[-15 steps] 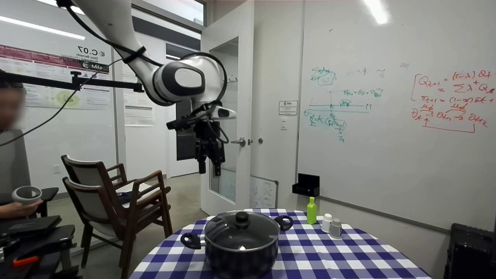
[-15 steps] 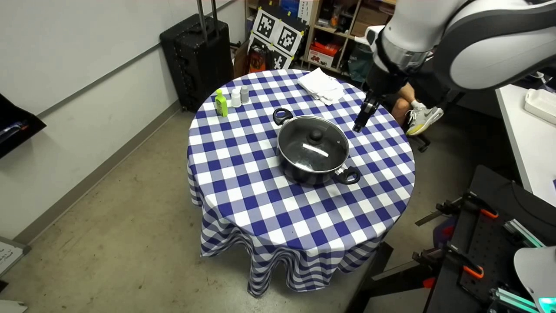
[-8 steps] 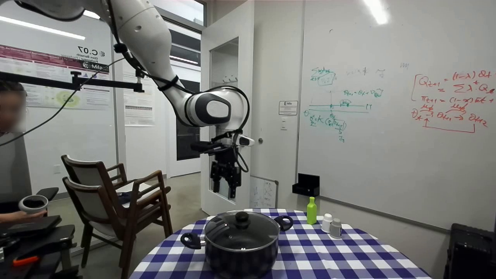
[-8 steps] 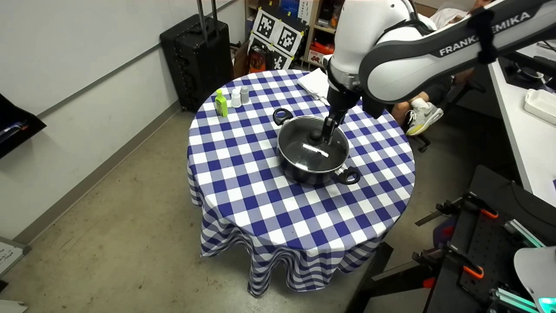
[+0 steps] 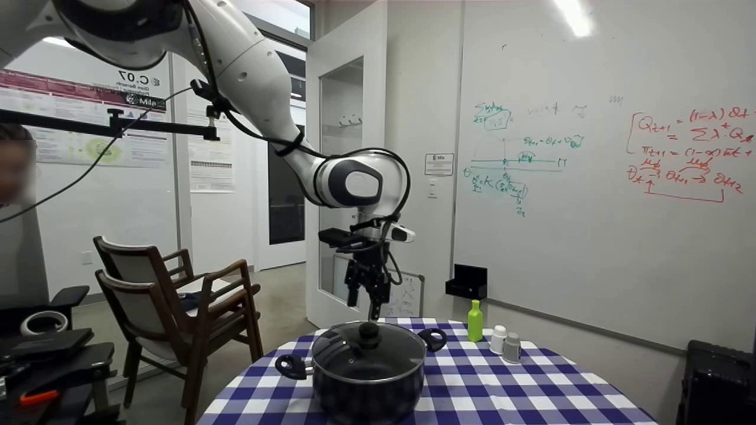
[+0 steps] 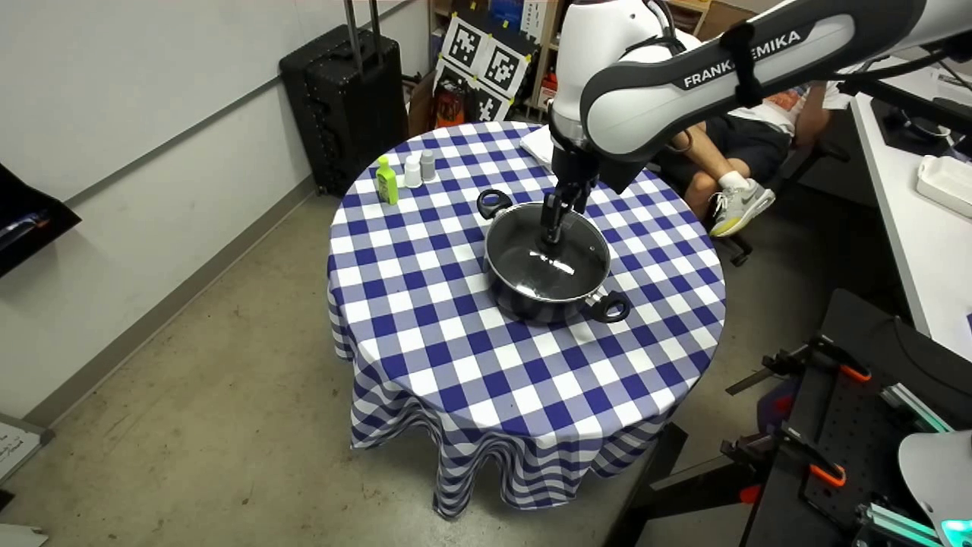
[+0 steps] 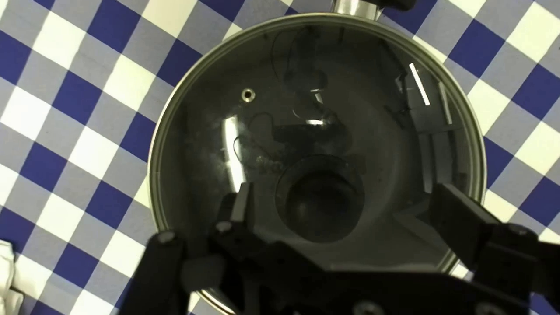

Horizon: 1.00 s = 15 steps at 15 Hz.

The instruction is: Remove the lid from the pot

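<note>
Above the lid [image 7: 332, 131], the pincer [image 7: 341, 194] hangs with its fingers [image 7: 244, 205] spread, gripping nothing. Over the last second it has swung in from beside the pot [image 5: 369, 395] and dropped toward the knob [image 7: 323, 205], which now shows between the fingers in the wrist view, a little nearer the one on that picture's left. In an exterior view one fingertip looks just above the knob; whether it touches, I cannot tell. I judge the approach nearly done and the grasp still to come: a bit lower, perhaps a slight sideways correction, then a squeeze. The lid has not moved; it sits on the pot, near the middle of the counter [image 6: 531, 395].

Well apart from the pot, the bottle [image 5: 475, 321] stands near the white shaker [image 5: 498, 340] and the grey shaker [image 5: 512, 348]. A cloth [image 6: 537, 144] lies toward the counter's edge, partly hidden by the arm [image 6: 714, 76]. The pot's handles [image 6: 610, 307] are clear of the fingers, and nothing seems to block the descent. The rounded knob may slip if pinched off-centre, and a person [image 6: 759, 140] sits near the counter, so that side looks worse for carrying the lid away.
</note>
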Each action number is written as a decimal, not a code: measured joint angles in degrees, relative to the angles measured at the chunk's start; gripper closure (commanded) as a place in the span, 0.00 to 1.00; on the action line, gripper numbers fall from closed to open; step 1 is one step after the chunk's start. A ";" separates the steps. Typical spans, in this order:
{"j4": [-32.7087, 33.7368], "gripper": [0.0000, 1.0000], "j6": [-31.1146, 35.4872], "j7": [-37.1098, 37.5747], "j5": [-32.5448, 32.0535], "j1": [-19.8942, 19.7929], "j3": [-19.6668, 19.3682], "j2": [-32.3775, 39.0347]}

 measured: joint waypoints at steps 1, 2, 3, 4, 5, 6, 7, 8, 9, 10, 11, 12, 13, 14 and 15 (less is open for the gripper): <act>1.02 0.00 -0.17 0.00 0.27 -0.22 -0.06 0.89; 2.00 0.00 -0.36 0.00 0.50 -0.39 -0.08 1.72; 2.88 0.00 -0.50 0.00 0.70 -0.53 -0.09 2.51; 3.69 0.00 -0.65 0.00 0.95 -0.63 -0.09 3.23; 4.40 0.00 -0.78 0.00 1.29 -0.71 -0.09 3.86; 5.03 0.00 -0.93 0.00 1.66 -0.77 -0.09 4.40; 5.60 0.00 -1.13 0.00 2.01 -0.81 -0.08 4.90; 6.04 0.00 -1.32 0.00 2.28 -0.85 -0.08 5.33; 6.45 0.00 -1.53 0.00 2.46 -0.87 -0.08 5.72; 6.81 0.00 -1.72 0.00 2.55 -0.90 -0.08 6.11; 7.16 0.00 -2.00 0.00 2.63 -0.91 -0.08 6.50; 7.41 0.00 -2.27 0.00 2.72 -0.92 -0.08 6.84; 7.66 0.00 -2.59 0.00 2.80 -0.92 -0.08 7.16; 7.92 0.00 -2.81 0.00 2.88 -0.92 -0.06 7.51; 8.12 0.00 -2.96 0.00 2.99 -0.92 -0.04 7.84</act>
